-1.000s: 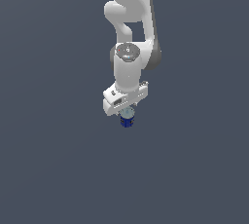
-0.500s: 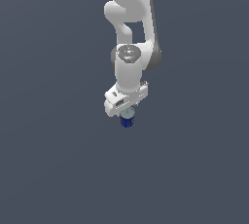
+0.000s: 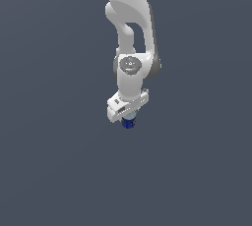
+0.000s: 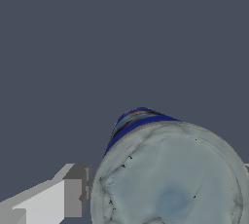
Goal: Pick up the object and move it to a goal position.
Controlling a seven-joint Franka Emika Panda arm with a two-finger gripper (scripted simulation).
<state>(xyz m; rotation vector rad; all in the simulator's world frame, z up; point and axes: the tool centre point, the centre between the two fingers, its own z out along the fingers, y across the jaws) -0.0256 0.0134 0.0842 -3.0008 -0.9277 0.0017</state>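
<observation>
The dark-blue can (image 3: 129, 124) with a pale grey top sits between the fingers of my gripper (image 3: 128, 120), under the white hand, in the middle of the exterior view. The gripper is shut on it; only the can's lower part shows below the hand. In the wrist view the can (image 4: 170, 179) fills much of the frame, with its grey lid facing the camera and a strip of its blue side showing. One grey fingertip (image 4: 75, 191) stands right beside the can's rim. Only a sliver of the other finger is in frame, at the right edge.
The white arm (image 3: 130, 33) comes down from the exterior view's top. A plain dark grey surface (image 3: 59, 171) lies all around.
</observation>
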